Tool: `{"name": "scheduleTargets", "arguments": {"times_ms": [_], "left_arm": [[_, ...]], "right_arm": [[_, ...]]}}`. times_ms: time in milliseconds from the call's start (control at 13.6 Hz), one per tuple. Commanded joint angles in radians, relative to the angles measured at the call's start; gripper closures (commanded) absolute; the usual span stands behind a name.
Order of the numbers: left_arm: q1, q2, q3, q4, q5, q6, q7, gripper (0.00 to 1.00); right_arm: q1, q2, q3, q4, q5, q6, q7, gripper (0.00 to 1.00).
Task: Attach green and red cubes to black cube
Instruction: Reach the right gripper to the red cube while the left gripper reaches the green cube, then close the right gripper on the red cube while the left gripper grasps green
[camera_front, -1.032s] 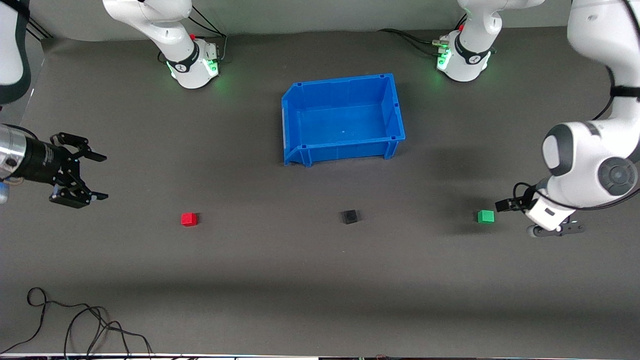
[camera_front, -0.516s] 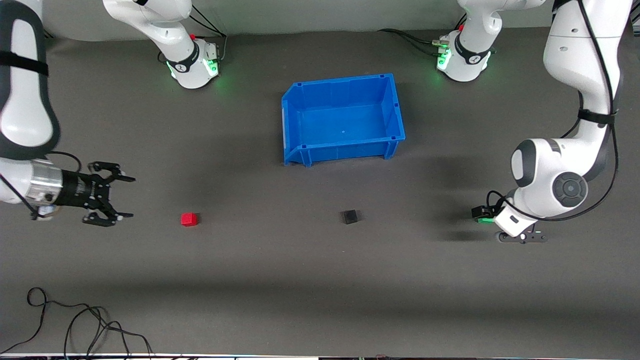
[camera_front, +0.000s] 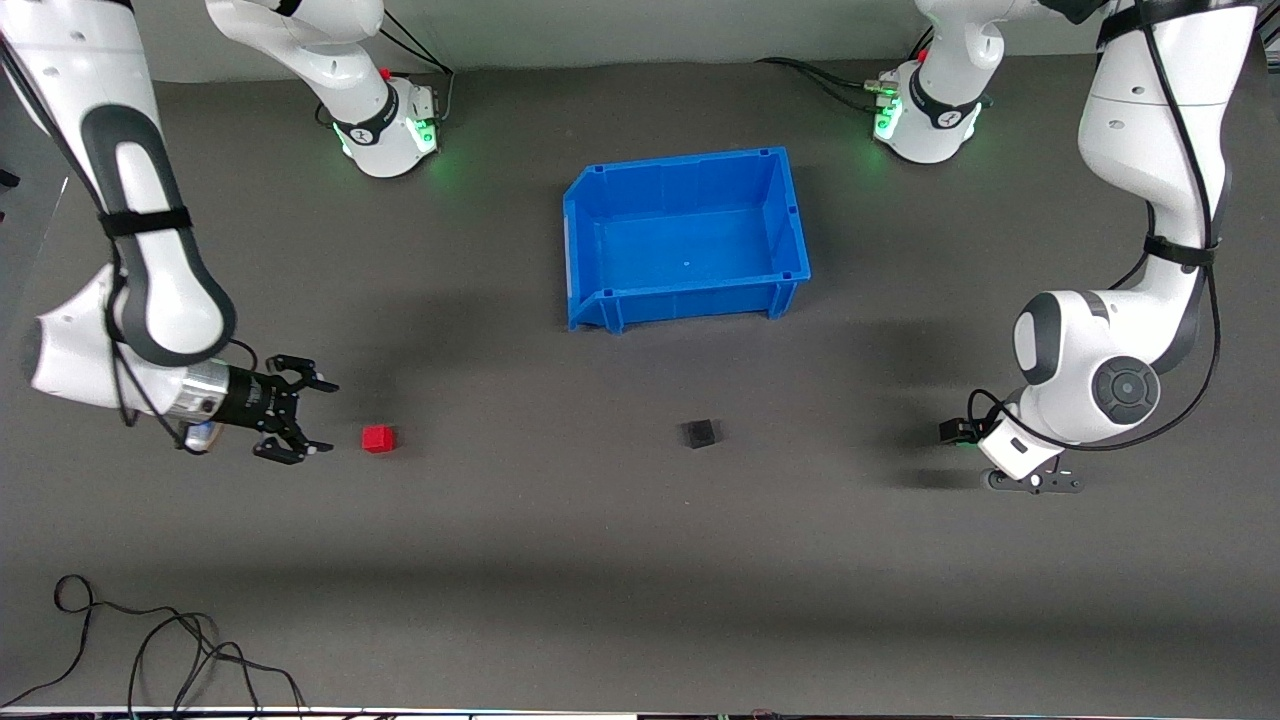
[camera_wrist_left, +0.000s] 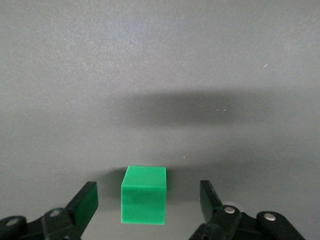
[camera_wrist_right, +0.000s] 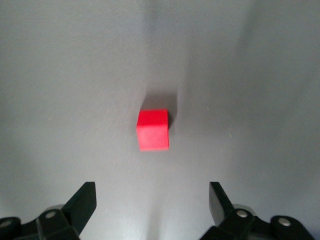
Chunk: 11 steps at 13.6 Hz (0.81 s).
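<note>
Currently both arms are closing in on their cubes. The left gripper (camera_wrist_left: 143, 212) is sitting spread wide with the green cube (camera_wrist_left: 143, 195) between its fingers, nothing gripped yet. The right gripper (camera_front: 300, 420) is also gaping empty, with the red cube (camera_front: 378, 438) just ahead of its tips, toward the black cube (camera_front: 701, 433), which is sitting mid-table between the two, nearer the camera than the blue bin (camera_front: 590, 190).

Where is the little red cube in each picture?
Front view: the red cube sits on the table toward the right arm's end, just ahead of the open right gripper.
Right wrist view: the cube lies ahead of the same gripper.
Left wrist view: not in it.
Shared landmark: the right gripper.
</note>
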Motion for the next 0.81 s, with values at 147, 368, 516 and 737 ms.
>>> {"name": "scheduleTargets", "arguments": {"times_ms": [147, 368, 516, 737], "left_arm": [[0.002, 0.040, 0.003, 0.023, -0.008, -0.013, 0.029, 0.32], [0.000, 0.046, 0.003, 0.042, -0.008, -0.006, 0.028, 0.34], [0.000, 0.055, 0.003, 0.048, -0.008, 0.007, 0.028, 0.34], [0.000, 0.066, 0.003, 0.048, -0.007, 0.008, 0.026, 0.40]], "right_arm": [[0.021, 0.101, -0.004, -0.015, 0.106, 0.101, -0.140, 0.00], [0.021, 0.133, 0.002, -0.007, 0.112, 0.141, -0.141, 0.00], [0.045, 0.149, 0.004, 0.002, 0.132, 0.164, -0.141, 0.00], [0.055, 0.163, 0.004, 0.010, 0.162, 0.179, -0.141, 0.04]]}}
